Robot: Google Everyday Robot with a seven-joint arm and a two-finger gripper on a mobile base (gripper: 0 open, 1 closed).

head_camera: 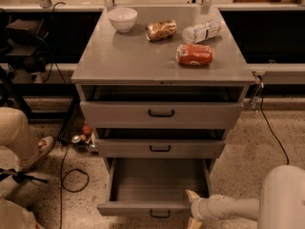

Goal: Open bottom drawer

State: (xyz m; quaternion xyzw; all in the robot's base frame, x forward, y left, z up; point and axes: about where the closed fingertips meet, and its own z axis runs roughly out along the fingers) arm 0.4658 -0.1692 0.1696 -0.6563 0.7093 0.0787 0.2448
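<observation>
The grey metal cabinet [162, 70] has three drawers. The bottom drawer [157, 182] is pulled out wide and shows a plain grey tray inside; its small black bar handle [160, 214] sits at the frame's lower edge. The middle drawer [159, 148] and top drawer [161, 113] stand slightly out. My gripper [192, 208] is at the bottom drawer's front right corner, on a white arm [238, 206] coming from the lower right. One pale fingertip [192, 195] rests by the drawer's front rim.
On the cabinet top are a white bowl [122, 18], a brown can, a lying clear bottle [201, 31] and a red can [195, 54]. A person's leg and shoe [28, 144] are at the left. Cables [66, 175] and small items lie on the floor.
</observation>
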